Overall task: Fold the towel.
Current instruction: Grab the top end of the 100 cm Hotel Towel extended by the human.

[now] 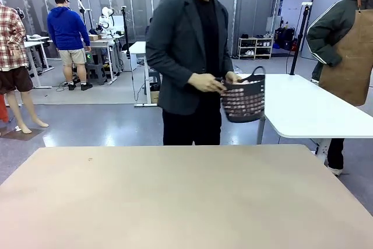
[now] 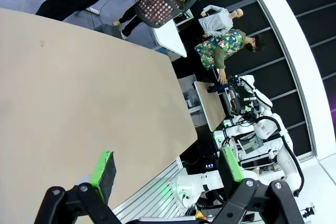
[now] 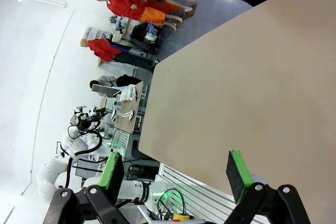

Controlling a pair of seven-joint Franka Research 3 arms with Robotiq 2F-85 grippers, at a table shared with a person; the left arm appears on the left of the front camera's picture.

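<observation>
At the far side of the table (image 1: 175,202), a person (image 1: 189,56) holds a dark basket (image 1: 242,118) in both hands, off the tabletop; the towel (image 1: 243,101) sits inside it, seen as salmon-pink through the basket's holes; its weave, hem and label are too hidden to tell. In the left wrist view the left gripper (image 2: 167,166) hangs over the table's edge, jaws spread wide, holding nothing; the right gripper (image 3: 174,169) hangs likewise over the bare top, green pads well apart and empty.
</observation>
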